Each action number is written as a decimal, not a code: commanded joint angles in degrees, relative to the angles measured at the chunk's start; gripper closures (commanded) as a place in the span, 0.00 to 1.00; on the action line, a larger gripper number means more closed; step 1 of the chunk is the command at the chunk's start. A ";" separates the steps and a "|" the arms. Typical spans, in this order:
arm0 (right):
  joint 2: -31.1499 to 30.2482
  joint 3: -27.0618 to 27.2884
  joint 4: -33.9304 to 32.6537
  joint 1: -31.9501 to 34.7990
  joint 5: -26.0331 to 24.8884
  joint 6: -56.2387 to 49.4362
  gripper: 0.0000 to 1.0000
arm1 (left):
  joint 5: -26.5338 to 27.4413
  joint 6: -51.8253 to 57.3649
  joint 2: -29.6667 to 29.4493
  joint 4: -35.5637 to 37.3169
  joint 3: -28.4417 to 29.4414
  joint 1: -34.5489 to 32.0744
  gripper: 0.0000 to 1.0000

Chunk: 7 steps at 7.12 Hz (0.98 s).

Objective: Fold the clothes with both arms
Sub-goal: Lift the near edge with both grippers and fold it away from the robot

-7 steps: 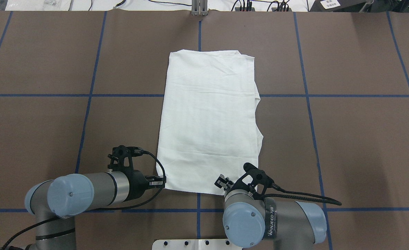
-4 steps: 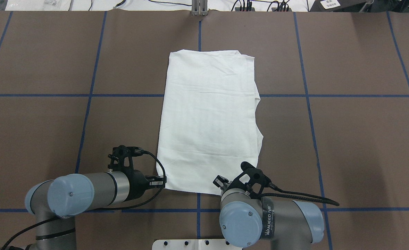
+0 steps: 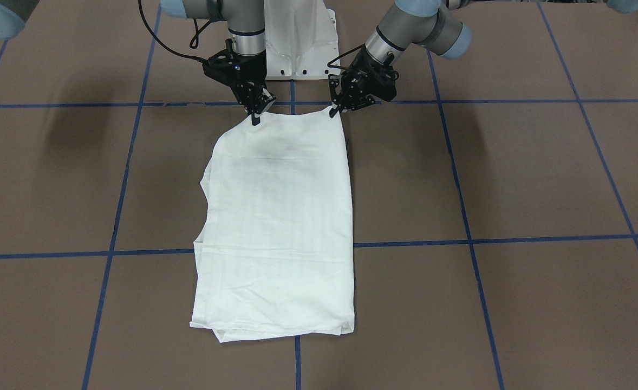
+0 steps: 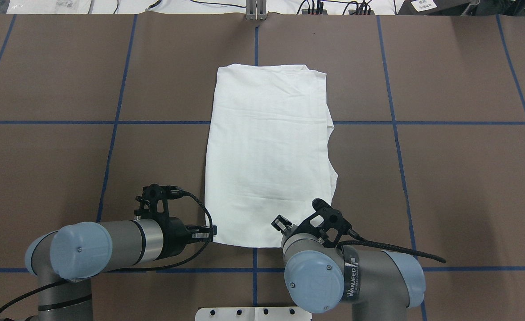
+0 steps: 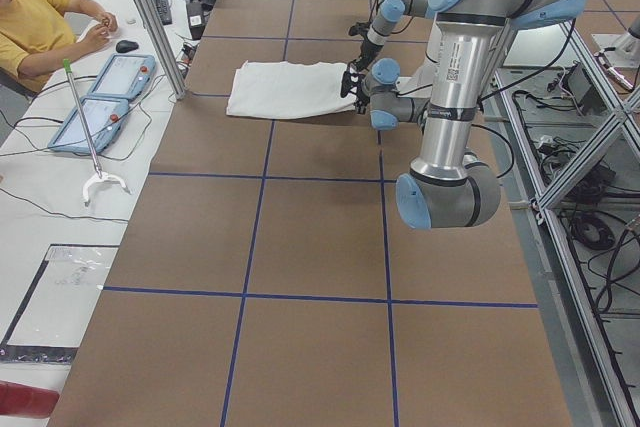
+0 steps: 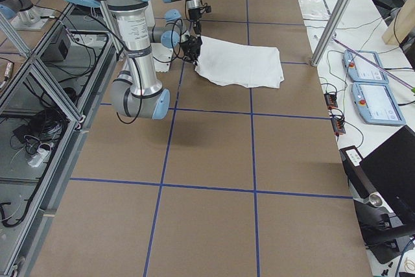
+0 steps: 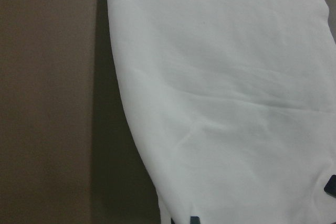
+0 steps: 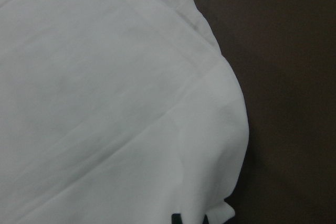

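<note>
Front-facing view: I see the white shirt (image 3: 275, 216) flat on the brown table (image 3: 514, 179), folded into a long strip running straight out from the white pedestal (image 3: 297, 38). Left gripper (image 3: 334, 110) has its jaws clamped on the pedestal-end corner on its own side. Right gripper (image 3: 254, 118) pinches the other pedestal-end corner. Both wrist views fill with white cloth.
</note>
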 commanded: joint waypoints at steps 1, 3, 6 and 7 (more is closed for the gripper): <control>-1.82 10.59 -6.32 -0.53 -0.05 0.17 1.00 | -1.94 -0.33 0.18 11.33 -12.22 0.08 1.00; -1.13 26.22 -22.57 -4.48 0.04 1.04 1.00 | -4.06 -2.86 0.01 24.70 -25.59 0.34 1.00; 1.58 23.60 -24.14 -2.49 -0.05 -0.78 1.00 | -6.26 -1.66 -1.05 28.36 -23.75 -0.53 1.00; 3.77 20.18 -23.79 0.05 0.04 -2.79 1.00 | -6.17 1.14 -3.75 28.36 -19.28 -4.10 1.00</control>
